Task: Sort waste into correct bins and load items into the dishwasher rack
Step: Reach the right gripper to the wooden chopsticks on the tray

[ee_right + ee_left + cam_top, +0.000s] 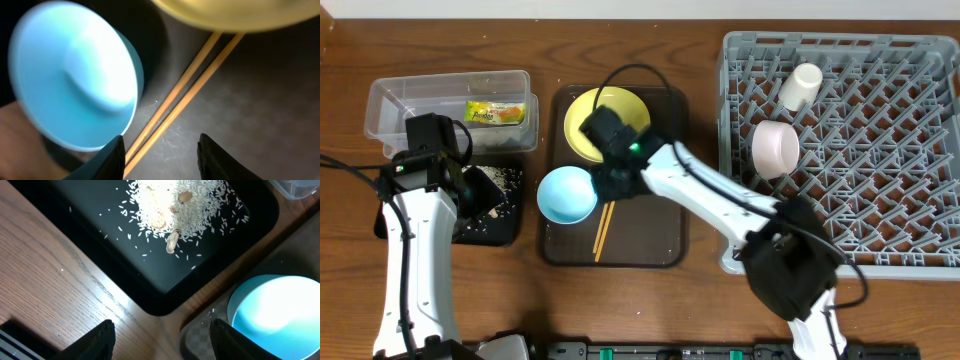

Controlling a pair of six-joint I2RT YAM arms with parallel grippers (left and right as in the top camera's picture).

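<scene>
The right claw (pixel 160 155) is held spread above the chopsticks (pixel 185 95), which lie on the brown serving tray (pixel 655 245) beside the light blue bowl (pixel 75 85). Loading of the dishwasher rack (pixel 890 180) is judged in hand: lowering and closing on them is called for. The left claw (pixel 162 342) is spread, empty.

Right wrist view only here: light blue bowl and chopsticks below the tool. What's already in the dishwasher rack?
Observer: A small white cup and a pale pink bowl lie in the left half of the dishwasher rack.
Operator: And the wrapper?
Observer: The snack wrapper is inside the clear box.
Operator: Left arm?
Observer: The left tool is open by the black tray, which holds the rice scraps.
</scene>
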